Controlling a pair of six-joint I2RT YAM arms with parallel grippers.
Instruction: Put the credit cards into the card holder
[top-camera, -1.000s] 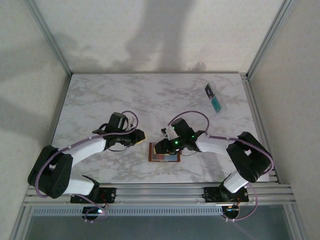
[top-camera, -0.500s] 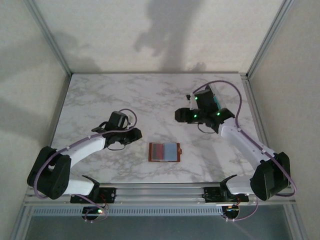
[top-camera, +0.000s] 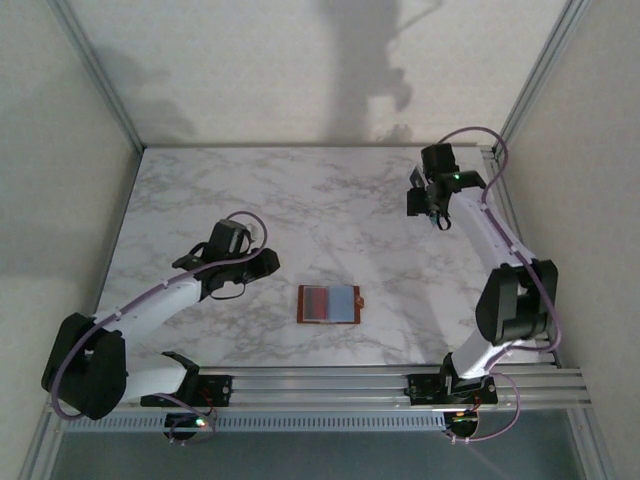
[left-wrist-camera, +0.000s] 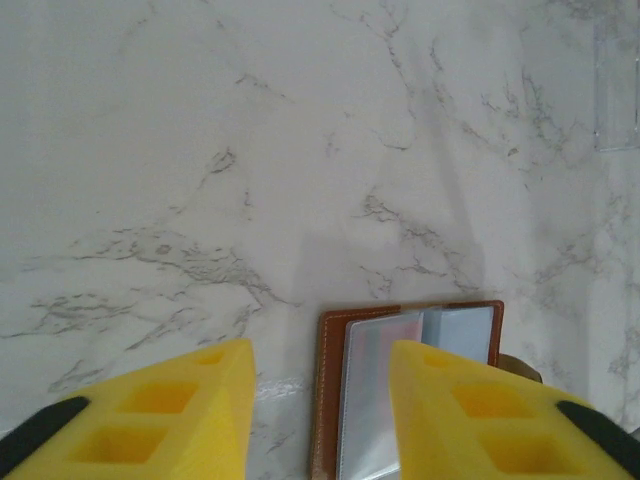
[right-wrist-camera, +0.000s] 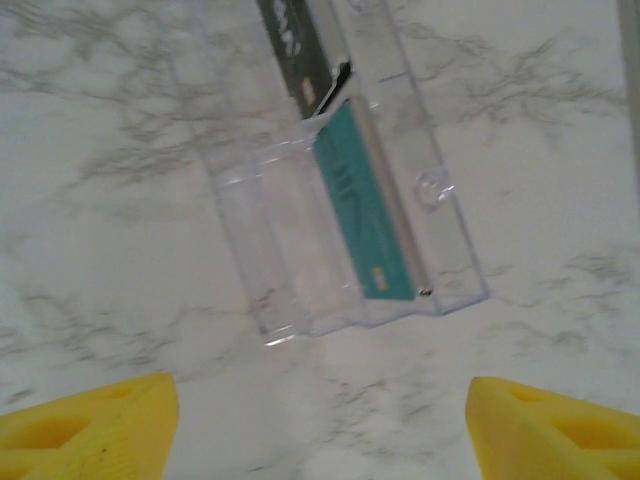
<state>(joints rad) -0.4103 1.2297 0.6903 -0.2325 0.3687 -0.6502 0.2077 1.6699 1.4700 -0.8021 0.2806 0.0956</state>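
The right arm has swung away from the middle of the marble table (top-camera: 200, 200) to its far right corner, and the left arm has drawn back a little toward the left. The right gripper (top-camera: 428, 205) now hangs above a clear plastic tray (right-wrist-camera: 290, 270). Seen from the wrist, the right gripper (right-wrist-camera: 320, 430) has its yellow fingers (right-wrist-camera: 90, 425) spread wide with nothing between them.

A teal card (right-wrist-camera: 365, 210) lies in the tray's long compartment. A dark card (right-wrist-camera: 290, 40) lies beyond it, and their ends overlap.

The card holder (top-camera: 330, 304) lies open and flat on the table's near centre, well apart from the tray, with its snap tab pointing right. A red card (top-camera: 316, 303) sits in its left pocket and a pale blue-grey card (top-camera: 343, 302) in its right.

The left gripper (top-camera: 262, 262) hovers to the left of the wallet. From that wrist, the left gripper (left-wrist-camera: 318, 400) stands partly open and empty. The card holder (left-wrist-camera: 375, 350) shows just beyond its fingertips, its brown edge and clear pockets between the two yellow pads (left-wrist-camera: 170, 410).
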